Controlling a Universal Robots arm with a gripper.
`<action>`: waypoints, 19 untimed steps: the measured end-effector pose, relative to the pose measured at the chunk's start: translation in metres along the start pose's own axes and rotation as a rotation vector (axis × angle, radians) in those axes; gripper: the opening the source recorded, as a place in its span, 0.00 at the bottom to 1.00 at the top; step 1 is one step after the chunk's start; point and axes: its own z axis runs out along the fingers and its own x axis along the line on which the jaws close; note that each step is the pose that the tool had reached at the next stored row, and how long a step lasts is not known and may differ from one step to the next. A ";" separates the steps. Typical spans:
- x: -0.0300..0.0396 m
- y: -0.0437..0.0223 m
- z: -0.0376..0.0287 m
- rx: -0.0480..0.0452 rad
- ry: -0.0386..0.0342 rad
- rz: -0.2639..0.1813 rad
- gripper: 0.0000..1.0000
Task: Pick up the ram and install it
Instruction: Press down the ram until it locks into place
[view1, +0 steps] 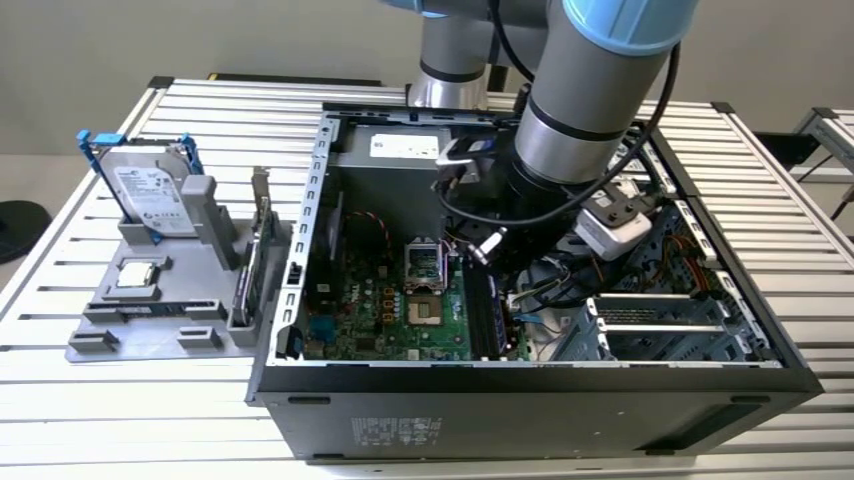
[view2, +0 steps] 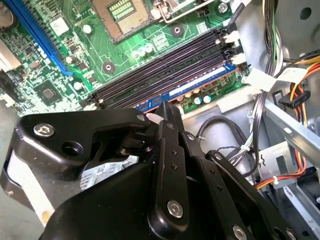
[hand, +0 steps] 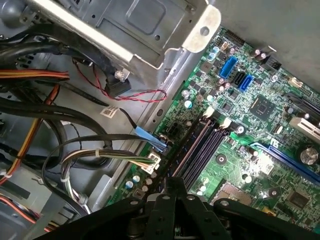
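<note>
Ram (view2: 200, 86) is what I am watching: a thin stick with a blue face. It stands on edge in the memory slot that lies farthest from the processor socket (view2: 122, 15), at the rim of the green motherboard (view2: 65, 75). Between the stick and that socket run the other memory slots (view2: 165, 60), dark and bare, parallel to it. Their white latches (view2: 232, 37) sit at the end away from my claw.

In both wrist views the gripper (view2: 167, 107) (hand: 170, 181) hangs directly over the ram. It is on the far side of the slots from the socket, its black linkages converging to one narrow tip. From what I see, the claw is drawn in almost fully, closed about the stick's upper edge near one end. A sliver of white shows just behind the tip. I cannot tell whether the stick is fully seated.

Beyond the ram from the socket, off the board's edge, bundles of black, yellow and orange cables (view2: 295, 95) lie against the metal drive cage (hand: 150, 30).

In the exterior view the grey and blue arm (view1: 587, 90) reaches down into the open computer case (view1: 534, 385), ending just beside the socket (view1: 424, 262) on the exterior view's right. Well apart from the socket, outside the case on the exterior view's left, a silver hard drive (view1: 147, 190) in a blue frame stands on a grey tray (view1: 160, 300). The tray rests on the slatted table (view1: 80, 400).
</note>
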 end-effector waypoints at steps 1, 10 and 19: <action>0.0000 0.0000 0.0000 -0.0003 -0.0001 -0.006 0.00; -0.0001 0.0000 0.0000 -0.0028 -0.0012 -0.068 0.00; -0.0004 -0.0003 0.0000 -0.0054 -0.0023 -0.135 0.00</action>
